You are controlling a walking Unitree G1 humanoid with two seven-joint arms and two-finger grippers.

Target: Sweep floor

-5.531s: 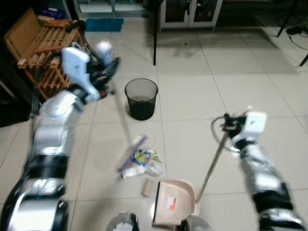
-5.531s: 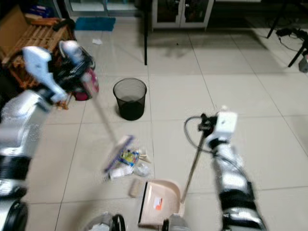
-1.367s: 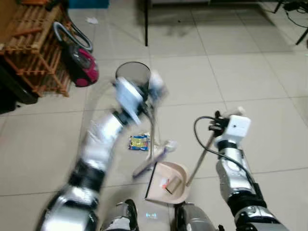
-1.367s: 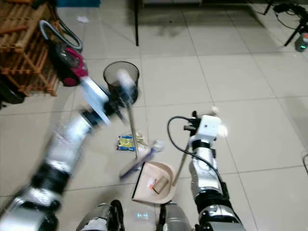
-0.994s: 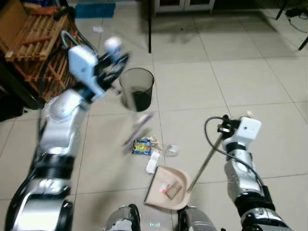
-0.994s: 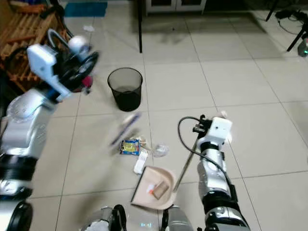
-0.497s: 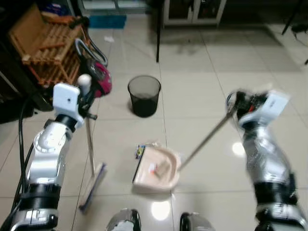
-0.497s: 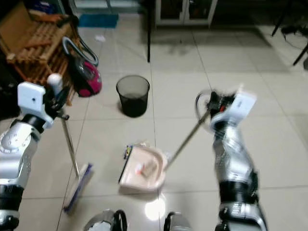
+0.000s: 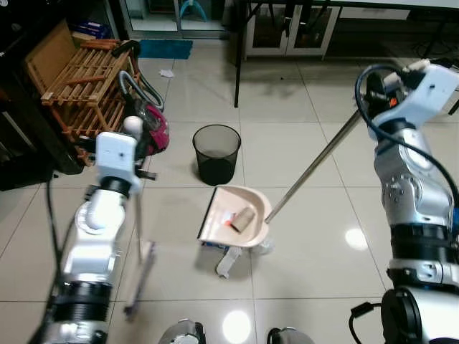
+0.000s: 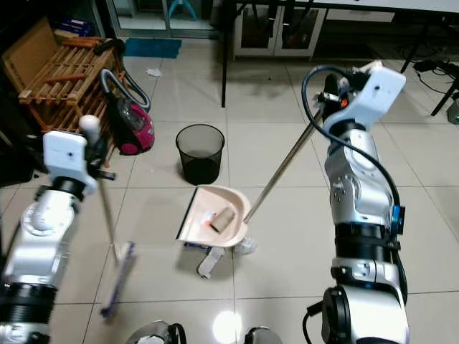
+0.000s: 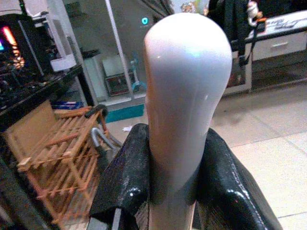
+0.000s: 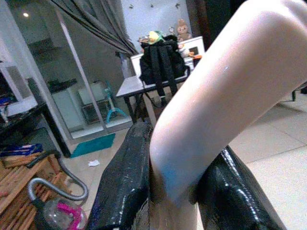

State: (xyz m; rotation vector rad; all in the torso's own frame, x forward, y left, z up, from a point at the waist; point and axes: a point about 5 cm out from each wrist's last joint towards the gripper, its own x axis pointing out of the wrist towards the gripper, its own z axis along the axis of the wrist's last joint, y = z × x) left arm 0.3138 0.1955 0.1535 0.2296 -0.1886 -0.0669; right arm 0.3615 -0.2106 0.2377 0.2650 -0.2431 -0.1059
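My left gripper [image 11: 175, 143] is shut on the white knob of the broom handle [image 9: 131, 126]. The broom stands upright at my left, its head [image 9: 141, 281] on the tiles. My right gripper [image 12: 175, 165] is shut on the top of the dustpan's long pole [image 9: 315, 166], held high at the right. The beige dustpan [image 9: 233, 215] hangs tilted just off the floor, in front of the black mesh bin [image 9: 216, 153]. It holds a cardboard roll [image 9: 242, 221]. A white piece [image 9: 228, 261] and a blue wrapper [image 9: 214, 246] lie on the tiles beneath it.
A wooden rack [image 9: 72, 79] and a pink vacuum cleaner [image 9: 154, 123] stand at the left. A black table leg [image 9: 237, 57], a cabinet [image 9: 287, 29] and a blue mat [image 9: 165, 49] are at the back. A paper scrap [image 9: 166, 73] lies near the mat.
My right arm has risen, lifting the dustpan off the floor and nearer the bin. Litter now shows beneath it. The broom stays upright at my left.
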